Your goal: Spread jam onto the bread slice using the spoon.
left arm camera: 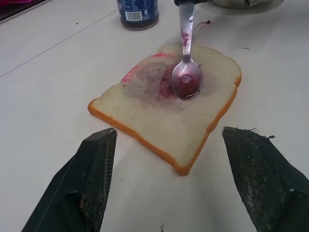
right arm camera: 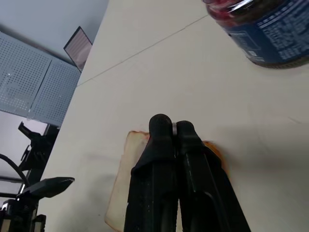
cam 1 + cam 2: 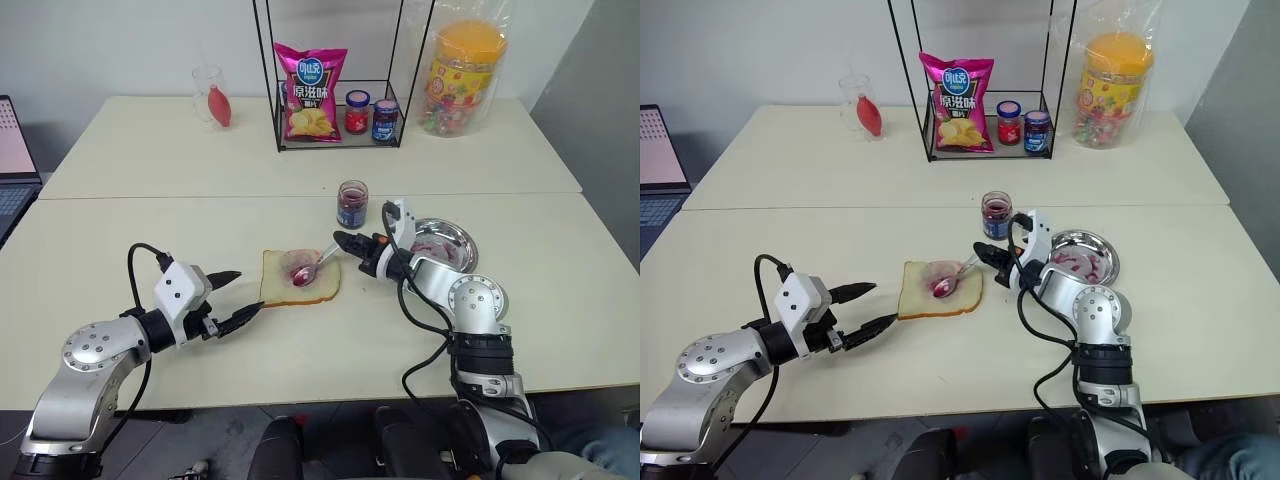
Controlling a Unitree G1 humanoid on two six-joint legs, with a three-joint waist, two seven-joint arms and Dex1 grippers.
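Note:
A pale bread slice (image 3: 314, 288) with tan crust lies on the table in front of me, a purple-red jam smear (image 1: 149, 79) at its centre. The silvery spoon (image 1: 186, 77) rests its stained bowl on that smear, its handle running back to my right gripper (image 3: 343, 240), which is shut on it just right of the slice. The open jam jar (image 3: 352, 204) stands behind the slice. My left gripper (image 3: 238, 297) hovers open just left of the bread, fingers (image 1: 91, 179) spread, nothing between them.
A metal dish (image 3: 447, 243) smeared with jam sits right of my right gripper. At the back, a wire rack (image 3: 340, 100) holds a crisps bag and two lidded jars; a sweets tub (image 3: 462, 75) and a glass (image 3: 212, 95) stand beside it. A laptop (image 3: 12, 165) is far left.

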